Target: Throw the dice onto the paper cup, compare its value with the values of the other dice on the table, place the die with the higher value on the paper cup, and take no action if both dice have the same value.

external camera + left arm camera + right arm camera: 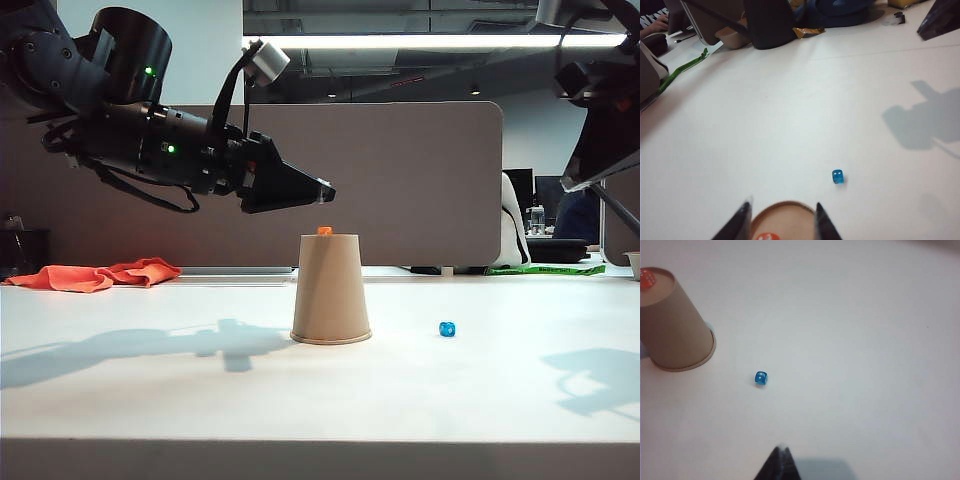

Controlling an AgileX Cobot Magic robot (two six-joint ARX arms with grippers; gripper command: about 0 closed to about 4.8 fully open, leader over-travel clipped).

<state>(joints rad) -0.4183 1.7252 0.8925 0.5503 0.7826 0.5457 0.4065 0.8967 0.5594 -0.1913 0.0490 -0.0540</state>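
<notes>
The orange die (324, 231) sits atop the upturned paper cup (330, 290) for comparison with the blue die (447, 329) nearby; the left gripper (322, 193) hovers just above with its fingers parted and empty, while the right gripper (780, 462) waits clenched off to the side.

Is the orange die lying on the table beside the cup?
No, the orange die sits on top of the upturned paper cup.

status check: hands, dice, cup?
Left hand open above paper cup, empty. Right hand shut, off to the side. Orange die sits on upturned cup; blue die on table, unobstructed.
</notes>
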